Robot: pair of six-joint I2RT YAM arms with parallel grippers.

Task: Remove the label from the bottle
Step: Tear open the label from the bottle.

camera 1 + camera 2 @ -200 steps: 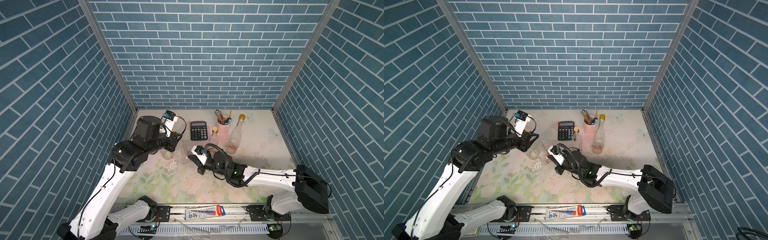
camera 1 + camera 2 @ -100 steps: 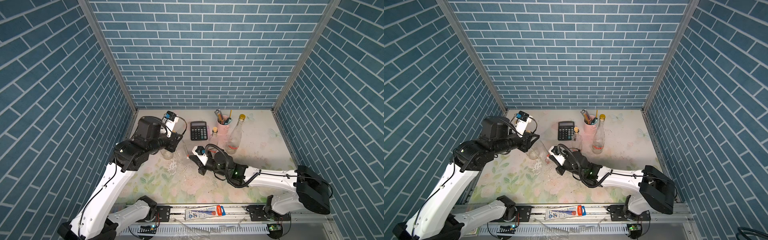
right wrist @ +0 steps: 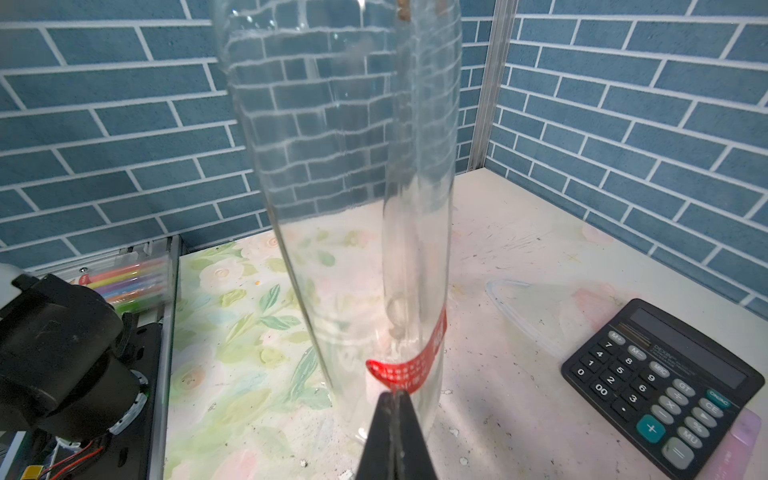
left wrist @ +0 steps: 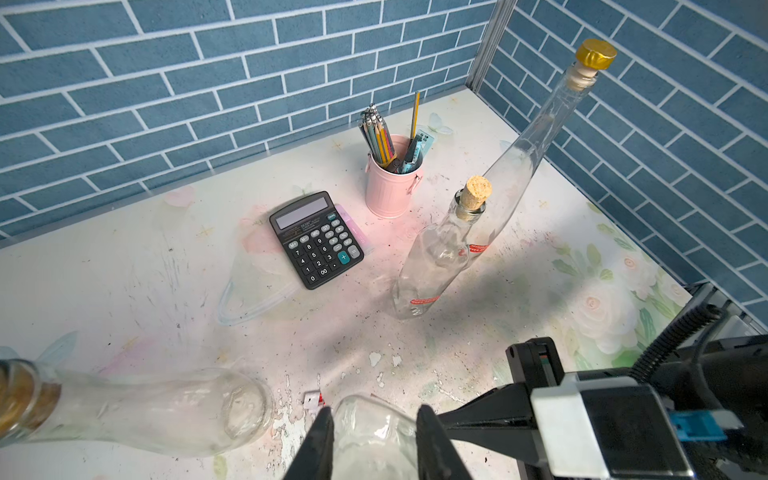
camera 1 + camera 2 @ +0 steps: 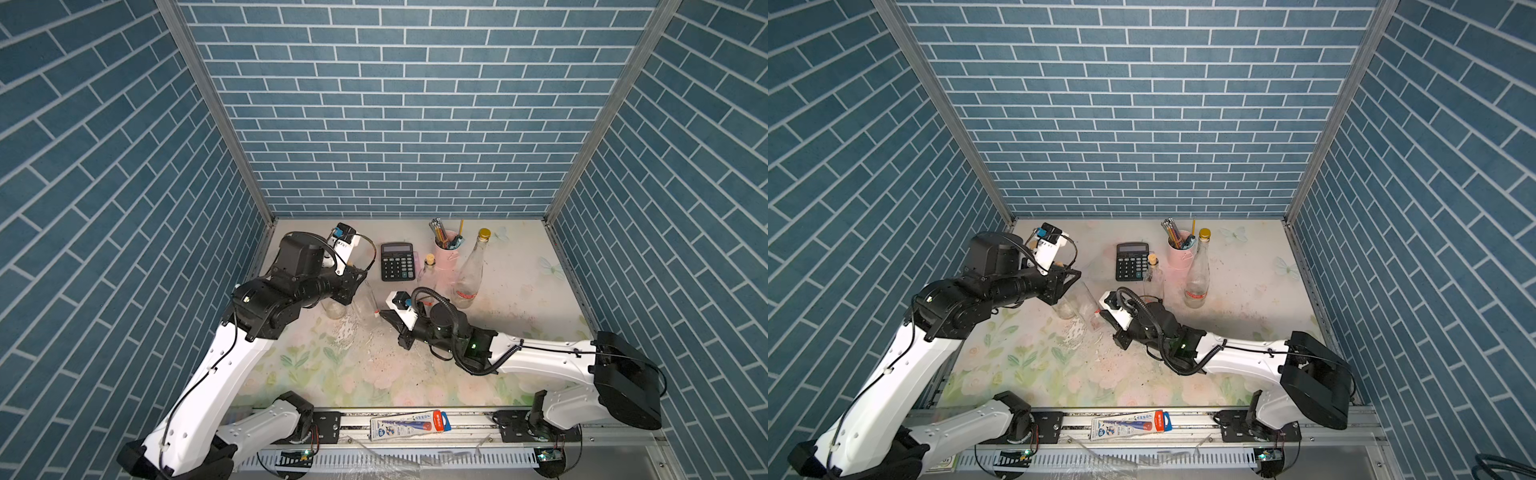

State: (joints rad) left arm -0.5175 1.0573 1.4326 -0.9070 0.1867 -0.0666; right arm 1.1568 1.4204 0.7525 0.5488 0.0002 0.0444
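Observation:
A clear glass bottle [image 5: 366, 298] leans over the table left of centre, and my left gripper [image 4: 374, 411] is shut on its neck, one black finger on each side. A narrow red label [image 3: 415, 368] curves round the bottle's [image 3: 353, 187] lower part. My right gripper [image 3: 392, 395] comes in low from the right, jaws pressed together, tips pinching the label's lower edge. In both top views the right gripper [image 5: 1104, 316] meets the bottle [image 5: 1088, 305] near its base. A loose red and white end of the label [image 4: 313, 400] shows beside a left finger.
A second clear corked bottle [image 4: 145, 411] is just beside the held one. Behind stand a black calculator [image 5: 397, 262], a pink pencil cup [image 5: 446, 251], a small corked bottle [image 5: 428, 274] and a tall gold-capped bottle [image 5: 469, 274]. White paper flakes [image 5: 347, 332] litter the mat.

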